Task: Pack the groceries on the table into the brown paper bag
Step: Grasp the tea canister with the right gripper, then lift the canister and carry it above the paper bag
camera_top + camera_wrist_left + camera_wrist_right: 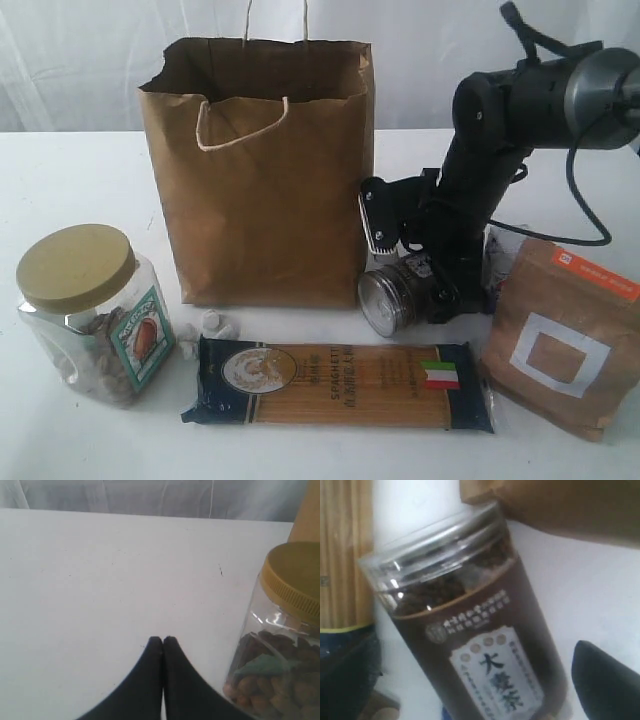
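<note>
Brown creased paper bag (262, 170) waits; my right claw (400, 262) gapes wide over the lying pull-tab can (388, 300), left claw (163, 642) closed, empty; other groceries unpacked.

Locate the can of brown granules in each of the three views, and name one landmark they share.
Exterior view: the can of brown granules lies on its side right of centre, by the bag's lower right corner.
Left wrist view: not in it.
Right wrist view: it fills the middle of the picture.
Shared landmark: the brown paper bag, a tan strip at the picture's edge in the left wrist view and just beyond the can in the right wrist view.
</note>
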`<state>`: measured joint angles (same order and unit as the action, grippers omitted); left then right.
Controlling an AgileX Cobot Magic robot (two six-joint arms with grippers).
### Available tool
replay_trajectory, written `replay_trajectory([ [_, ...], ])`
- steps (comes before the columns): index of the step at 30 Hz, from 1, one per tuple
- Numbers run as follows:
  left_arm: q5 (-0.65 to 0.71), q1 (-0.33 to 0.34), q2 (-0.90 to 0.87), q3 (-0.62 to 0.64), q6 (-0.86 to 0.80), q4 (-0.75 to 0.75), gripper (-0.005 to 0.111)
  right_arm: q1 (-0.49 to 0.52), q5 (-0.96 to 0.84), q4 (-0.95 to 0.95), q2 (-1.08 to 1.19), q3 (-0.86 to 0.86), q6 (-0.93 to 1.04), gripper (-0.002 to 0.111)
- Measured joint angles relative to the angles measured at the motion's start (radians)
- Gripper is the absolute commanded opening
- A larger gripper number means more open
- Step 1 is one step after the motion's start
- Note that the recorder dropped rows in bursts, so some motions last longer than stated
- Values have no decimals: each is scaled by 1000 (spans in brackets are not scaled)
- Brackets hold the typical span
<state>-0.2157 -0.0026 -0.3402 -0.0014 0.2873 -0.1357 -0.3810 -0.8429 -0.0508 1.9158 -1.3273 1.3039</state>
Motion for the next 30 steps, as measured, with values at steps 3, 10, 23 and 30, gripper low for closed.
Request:
replay_trajectory([
  [3,29,0,0,0,0,-3,0,0,-8,-16,25,0,4,96],
  [10,46,0,0,0,0,-3,0,-2,-2,-127,34,0,25,85],
  [23,46,0,0,0,0,-3,0,-2,-87,-133,45,0,-23,6],
  [30,46,0,0,0,0,-3,0,-2,-114,-127,-79,2,-197,0],
])
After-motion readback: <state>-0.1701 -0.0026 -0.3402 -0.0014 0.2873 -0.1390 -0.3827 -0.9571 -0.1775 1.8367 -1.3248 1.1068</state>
